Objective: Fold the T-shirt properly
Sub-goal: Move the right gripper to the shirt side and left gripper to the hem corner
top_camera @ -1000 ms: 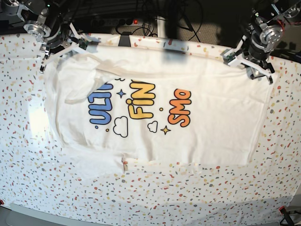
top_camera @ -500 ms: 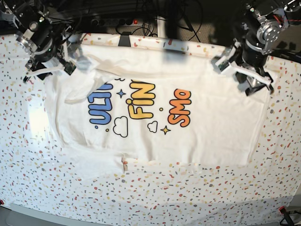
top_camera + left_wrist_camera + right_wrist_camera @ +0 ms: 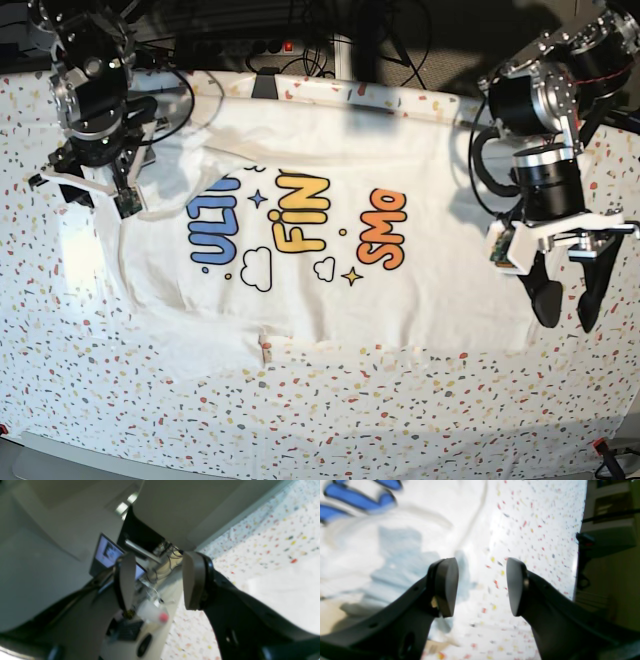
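Note:
The white T-shirt (image 3: 430, 270) lies spread flat on the table, its blue, yellow and orange print (image 3: 295, 225) facing up. Over the shirt's right edge hangs my left gripper (image 3: 567, 295), open and holding nothing. In the left wrist view the left gripper (image 3: 160, 582) has only air between its fingers, with white cloth (image 3: 282, 592) at the lower right. My right gripper (image 3: 92, 192) stands open above the shirt's left edge. In the right wrist view the right gripper (image 3: 481, 587) is empty, above the hem where the T-shirt (image 3: 370, 555) meets the table cover.
A white table cover (image 3: 400, 410) speckled with coloured flecks lies under the shirt and reaches every edge. Dark cables and equipment (image 3: 300, 40) run behind the far edge. A small tag (image 3: 265, 350) sticks out at the shirt's near edge.
Both arms have swung from the far edge toward the near side. The right gripper has opened and let go of the shirt's far-left corner. The left gripper has risen along the right edge.

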`<state>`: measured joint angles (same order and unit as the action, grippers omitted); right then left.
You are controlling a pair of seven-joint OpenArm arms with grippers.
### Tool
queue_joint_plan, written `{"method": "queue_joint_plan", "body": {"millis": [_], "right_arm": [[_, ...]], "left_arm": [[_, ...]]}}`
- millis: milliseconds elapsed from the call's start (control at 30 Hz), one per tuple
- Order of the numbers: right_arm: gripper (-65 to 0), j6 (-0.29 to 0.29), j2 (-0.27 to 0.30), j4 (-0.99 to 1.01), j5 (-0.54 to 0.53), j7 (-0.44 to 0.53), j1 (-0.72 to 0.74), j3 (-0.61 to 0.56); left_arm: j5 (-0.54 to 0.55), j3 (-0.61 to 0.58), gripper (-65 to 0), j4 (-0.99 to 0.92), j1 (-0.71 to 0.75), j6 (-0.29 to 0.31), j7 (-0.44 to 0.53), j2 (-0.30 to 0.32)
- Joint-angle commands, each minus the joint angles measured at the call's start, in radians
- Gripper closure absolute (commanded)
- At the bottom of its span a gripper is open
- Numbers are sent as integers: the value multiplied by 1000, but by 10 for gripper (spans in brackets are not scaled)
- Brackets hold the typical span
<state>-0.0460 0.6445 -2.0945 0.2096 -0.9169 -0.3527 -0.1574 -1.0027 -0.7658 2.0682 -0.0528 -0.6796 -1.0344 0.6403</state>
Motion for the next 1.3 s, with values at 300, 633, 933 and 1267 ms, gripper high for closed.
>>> {"method": "queue_joint_plan", "body": {"millis": [300,633,933,1267], "right_arm": [[-315,-12,-176,-16,203,-8,42,8],[-315,-148,-254,-16,272,-30,42,8],[-315,-142,-253,-15,119,-18,107,8],[-329,21,-254,26,-63,-37,332,26]], "left_arm": [[-107,7,-296,16,-11,-19,-47,-83],[-159,7,-296,16,-11,-19,-57,-83],[94,8,-296,14,-42,176,-16,-83],[758,235,-296,-124,-289,719,160,-83]]}}
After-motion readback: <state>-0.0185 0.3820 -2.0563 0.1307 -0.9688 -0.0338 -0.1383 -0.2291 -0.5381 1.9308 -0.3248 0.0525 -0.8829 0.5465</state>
